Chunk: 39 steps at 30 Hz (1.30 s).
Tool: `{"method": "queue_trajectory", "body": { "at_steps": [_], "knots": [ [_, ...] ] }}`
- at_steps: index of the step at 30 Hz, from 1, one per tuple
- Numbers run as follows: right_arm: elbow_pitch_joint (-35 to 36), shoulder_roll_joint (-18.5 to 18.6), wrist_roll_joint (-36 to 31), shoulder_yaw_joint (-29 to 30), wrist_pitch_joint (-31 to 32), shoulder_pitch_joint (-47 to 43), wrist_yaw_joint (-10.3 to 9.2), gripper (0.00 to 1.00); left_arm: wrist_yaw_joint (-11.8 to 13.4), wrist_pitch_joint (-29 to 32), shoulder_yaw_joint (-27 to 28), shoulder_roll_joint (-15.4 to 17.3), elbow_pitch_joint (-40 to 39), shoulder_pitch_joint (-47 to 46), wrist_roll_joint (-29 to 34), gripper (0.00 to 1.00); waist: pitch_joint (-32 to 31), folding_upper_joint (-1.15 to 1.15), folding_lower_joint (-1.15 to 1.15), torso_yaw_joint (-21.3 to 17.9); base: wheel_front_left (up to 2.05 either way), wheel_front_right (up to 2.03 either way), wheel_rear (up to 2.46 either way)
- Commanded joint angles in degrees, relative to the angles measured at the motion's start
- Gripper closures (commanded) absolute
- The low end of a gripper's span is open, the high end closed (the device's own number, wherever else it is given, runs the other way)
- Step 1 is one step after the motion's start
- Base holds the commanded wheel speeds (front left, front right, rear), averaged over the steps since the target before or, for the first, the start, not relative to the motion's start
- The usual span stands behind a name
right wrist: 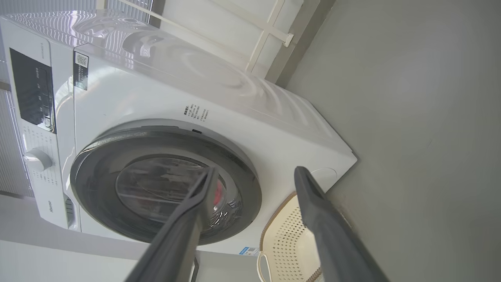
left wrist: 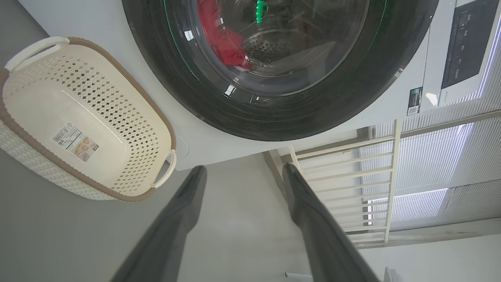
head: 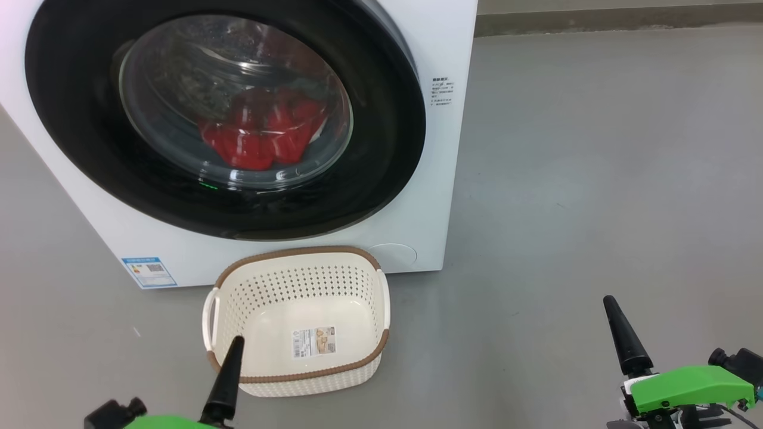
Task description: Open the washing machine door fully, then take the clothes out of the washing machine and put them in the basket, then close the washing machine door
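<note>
Low at 7 and 5 o'clock, left gripper [left wrist: 244,167] and right gripper [right wrist: 256,169] hang with jaws wide, holding nothing. No step is done yet: the washing machine door [head: 381,149], at 11 o'clock, looks shut, clothes [head: 256,137] behind its glass, basket [head: 357,280] empty at its 6 o'clock. Bare grey floor [head: 596,179]; slatted blinds [left wrist: 450,156] beyond.

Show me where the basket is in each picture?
Head view: basket lower middle, before the washing machine.
Left wrist view: basket at the left.
Right wrist view: basket at the bottom edge, partly cut off.
Shared landmark: the round black door near it.
</note>
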<state>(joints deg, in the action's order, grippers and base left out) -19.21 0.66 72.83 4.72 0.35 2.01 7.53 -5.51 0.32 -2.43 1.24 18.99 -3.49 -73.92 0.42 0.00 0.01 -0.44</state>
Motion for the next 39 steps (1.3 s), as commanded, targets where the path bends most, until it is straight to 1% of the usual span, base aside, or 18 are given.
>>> {"method": "queue_trajectory", "body": {
  "at_steps": [1, 10, 25, 26, 39],
  "knots": [
    [1.8, 0.8, -2.5, -0.3, -0.9, 2.8, -0.01, 0.00, 0.3, -0.8, 0.0, 0.8, -1.7, -2.9, 2.7, 0.00, 0.0, 0.00, -0.01, -0.1, 0.00, 0.00, 0.00],
    [2.5, 0.9, -11.3, -0.5, -2.4, 3.6, -0.02, 0.00, 2.3, -2.3, -1.3, 0.9, -1.1, -4.2, 10.3, 0.00, 0.1, 0.00, -0.01, -0.4, 0.00, 0.00, 0.00],
    [2.9, 1.1, -22.7, -0.4, -4.8, 5.1, -0.02, 0.00, 4.2, -4.7, -2.8, 1.0, -2.0, -5.7, 21.6, 0.00, 0.0, 0.00, -0.01, -0.8, 0.00, 0.00, 0.00],
    [2.9, 1.2, -24.1, -0.5, -5.1, 5.3, -0.02, 0.00, 4.6, -5.0, -3.1, 1.0, -1.8, -5.9, 23.1, 0.00, -0.1, 0.00, -0.01, -0.9, 0.00, 0.00, 0.00],
    [3.4, 1.4, -33.1, -1.5, -7.3, 6.6, -0.03, 0.00, 6.4, -7.2, -4.6, 1.2, -1.1, -7.5, 31.2, 0.00, -0.2, 0.00, -0.01, -1.3, 0.00, 0.00, 0.00]
  ]
}}
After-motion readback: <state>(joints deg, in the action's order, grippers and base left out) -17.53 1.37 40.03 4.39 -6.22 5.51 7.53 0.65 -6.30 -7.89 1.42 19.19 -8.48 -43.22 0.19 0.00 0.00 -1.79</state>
